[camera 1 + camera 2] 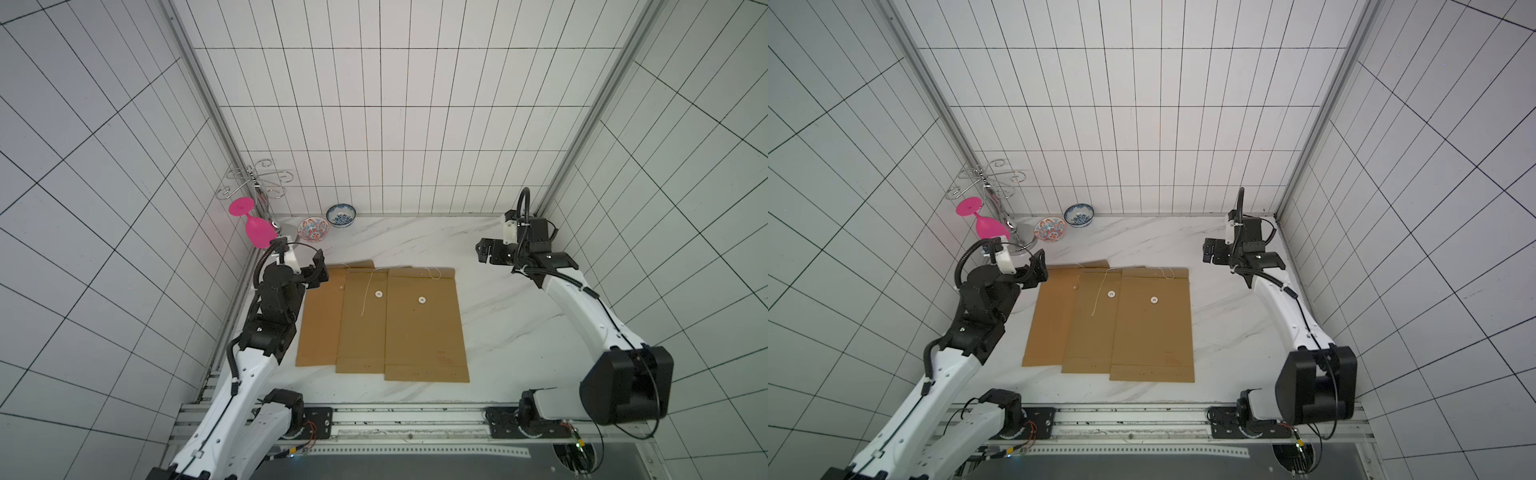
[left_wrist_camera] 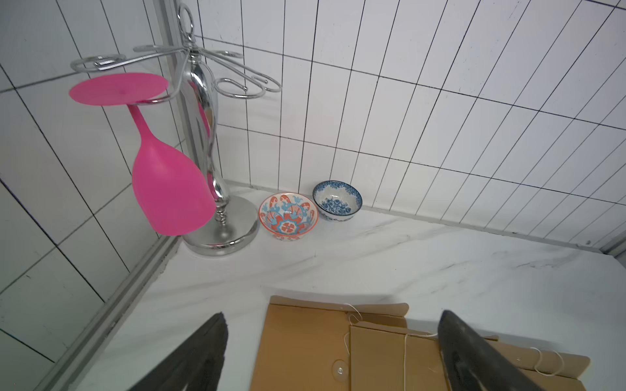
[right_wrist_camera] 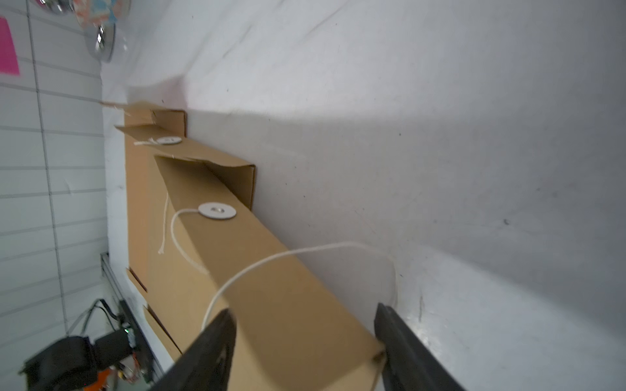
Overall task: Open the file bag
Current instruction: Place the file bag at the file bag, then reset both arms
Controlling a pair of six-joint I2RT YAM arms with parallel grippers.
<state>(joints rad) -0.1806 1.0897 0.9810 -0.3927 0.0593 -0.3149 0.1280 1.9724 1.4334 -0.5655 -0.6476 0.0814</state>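
Three file bags (image 1: 424, 332) lie flat btw both grippers — long axis front-to-back, flaps (image 1: 420, 272) at far end. Left gripper (image 1: 319, 270) just beside them, right gripper (image 1: 481, 250) near; both spread wide, empty.

left arm (image 1: 249, 374), right arm (image 1: 582, 307): white shells, black joints | black ribbed cables (image 1: 524, 199) | fingers (image 2: 474, 355): black, tapered

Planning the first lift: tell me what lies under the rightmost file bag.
The rightmost file bag overlaps the middle file bag along its right side. How far that bag reaches underneath, and anything else there, is covered.
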